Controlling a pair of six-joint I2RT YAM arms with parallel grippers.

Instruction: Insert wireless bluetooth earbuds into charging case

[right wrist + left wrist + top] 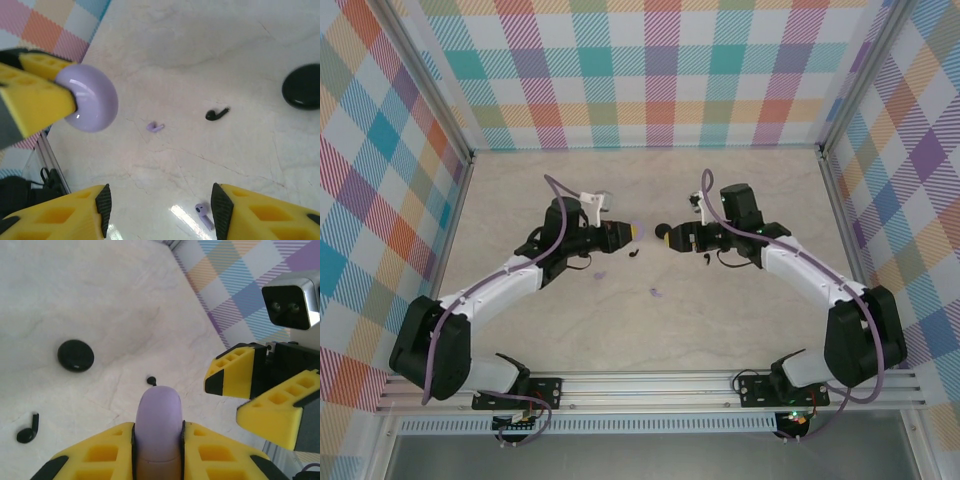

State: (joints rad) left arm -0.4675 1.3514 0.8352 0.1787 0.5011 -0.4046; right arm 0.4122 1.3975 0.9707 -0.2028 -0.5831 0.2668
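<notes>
Marble tabletop [720, 320] bears loose earbuds [216, 114] and a black case [75, 355]; left fingers [105, 450] clamp the lilac case [159, 425], right fingers [55, 215] gape.

It was probably a lab test cell: a pale marbled table [720, 330] boxed in by bright checked panels [640, 70] mounted on bare aluminium framing [650, 385].

Left gripper [634, 231] near right gripper [670, 238]

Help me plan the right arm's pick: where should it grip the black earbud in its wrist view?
Probably the bulb of the black earbud, from straight above with the open right gripper: it lies flat on the table, and the bulb is thicker than the thin stem.
</notes>
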